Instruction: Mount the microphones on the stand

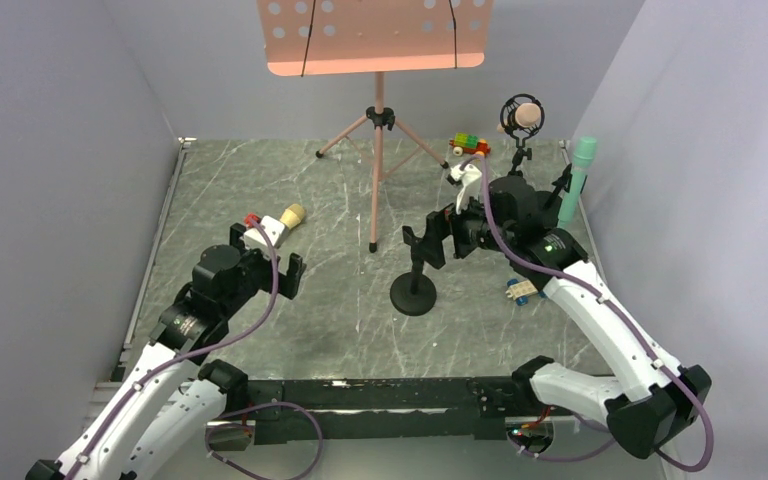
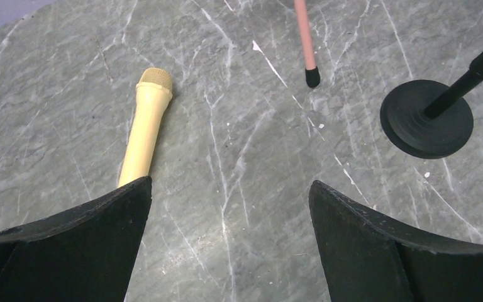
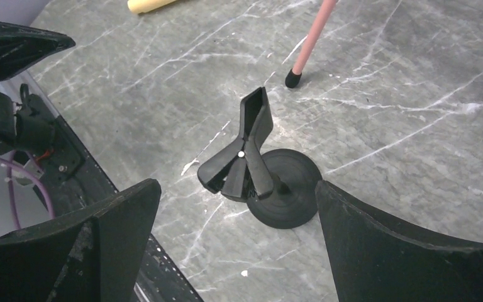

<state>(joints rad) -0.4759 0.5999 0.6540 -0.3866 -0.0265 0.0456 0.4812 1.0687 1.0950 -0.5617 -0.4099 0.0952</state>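
yellow microphone lies flat on table, well left of black stand, tail hidden behind one finger of left gripper; that gripper spread, empty; right gripper spread wide just over stand's empty clip; teal microphone upright, far right of stand

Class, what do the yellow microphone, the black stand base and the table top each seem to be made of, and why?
Yellow microphone: probably plastic, with a smooth matte skin, uniform colour and a moulded collar.
Stand base: black and matte with concentric rings; plastic or coated metal, unclear which.
Table top: grey with white veins, marble-like, possibly a printed laminate.
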